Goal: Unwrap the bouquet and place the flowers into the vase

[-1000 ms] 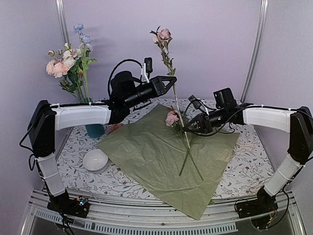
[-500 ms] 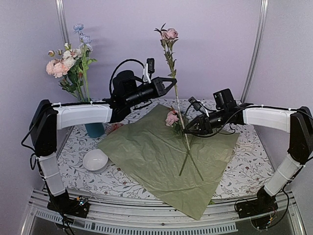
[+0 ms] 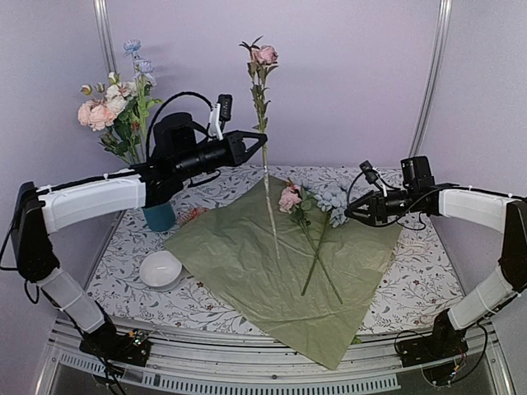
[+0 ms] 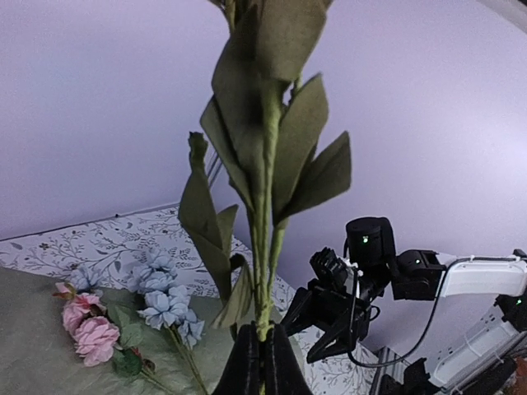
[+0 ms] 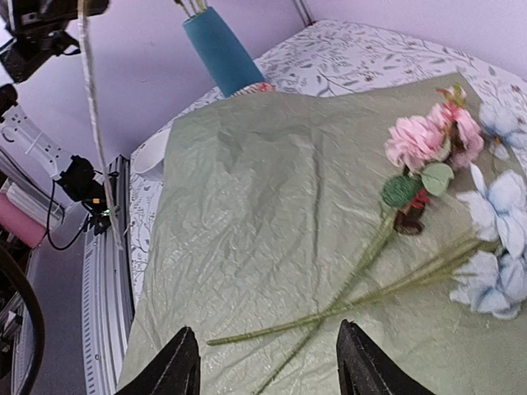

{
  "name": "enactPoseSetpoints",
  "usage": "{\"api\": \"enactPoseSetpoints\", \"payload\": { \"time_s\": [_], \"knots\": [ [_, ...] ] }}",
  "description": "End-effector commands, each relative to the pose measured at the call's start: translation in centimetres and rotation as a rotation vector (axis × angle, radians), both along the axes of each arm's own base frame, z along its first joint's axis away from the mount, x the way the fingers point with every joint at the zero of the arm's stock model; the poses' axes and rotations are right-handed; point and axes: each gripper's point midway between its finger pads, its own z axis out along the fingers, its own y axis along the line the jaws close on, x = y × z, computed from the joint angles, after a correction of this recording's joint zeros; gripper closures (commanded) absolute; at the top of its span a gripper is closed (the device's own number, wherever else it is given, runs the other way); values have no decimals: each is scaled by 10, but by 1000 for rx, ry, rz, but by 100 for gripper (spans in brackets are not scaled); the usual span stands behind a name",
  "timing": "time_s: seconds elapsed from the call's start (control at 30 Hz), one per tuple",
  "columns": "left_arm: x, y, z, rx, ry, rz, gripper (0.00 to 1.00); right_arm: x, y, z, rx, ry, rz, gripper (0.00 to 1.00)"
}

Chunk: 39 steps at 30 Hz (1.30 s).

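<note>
Lilac walls back a floral tablecloth (image 3: pixel 420 280). At left, the vase (image 3: pixel 159 218) holds several flowers (image 3: pixel 115 107), with a bowl (image 3: pixel 160 268) in front. The left gripper (image 3: pixel 262 141) pinches a pink rose (image 3: pixel 264 55) by its stem, upright above the green sheet (image 3: pixel 239 263). Two blooms (image 3: pixel 289 198) lie on the sheet. Just right of them, the right gripper (image 3: pixel 352 211) hangs spread, holding nothing.

lab booth, lilac walls (image 3: pixel 354 82), metal frame (image 3: pixel 247 366)

White-shelled left arm (image 3: pixel 90 197) and right arm (image 3: pixel 469 204), black joints, looping black cables (image 3: pixel 176 94), black right pincer (image 5: pixel 265 329) with tapered fingers (image 5: pixel 177 366)
</note>
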Motion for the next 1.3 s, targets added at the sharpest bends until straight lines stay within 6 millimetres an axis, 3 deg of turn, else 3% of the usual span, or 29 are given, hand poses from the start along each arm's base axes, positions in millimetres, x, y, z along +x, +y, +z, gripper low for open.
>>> {"api": "enactPoseSetpoints", "payload": {
  "time_s": [0.0, 0.17, 0.4, 0.57, 0.93, 1.27],
  "knots": [
    [-3, 54, 0, 151, -53, 142, 100, 11, -21, -14, -19, -26, -63, 42],
    [-2, 125, 15, 235, -90, 320, 100, 10, -22, -14, -15, -32, -55, 41],
    [3, 237, 64, 335, -178, 655, 100, 11, -21, -17, -16, -26, -48, 41],
    [16, 294, 98, 389, -237, 859, 100, 12, -22, -18, -19, -30, -50, 41],
    [50, 346, 156, 415, -427, 1072, 100, 11, -24, -15, -32, -64, -48, 41],
    [77, 363, 164, 466, -479, 1119, 100, 12, -29, -15, -37, -71, -61, 41]
  ]
}}
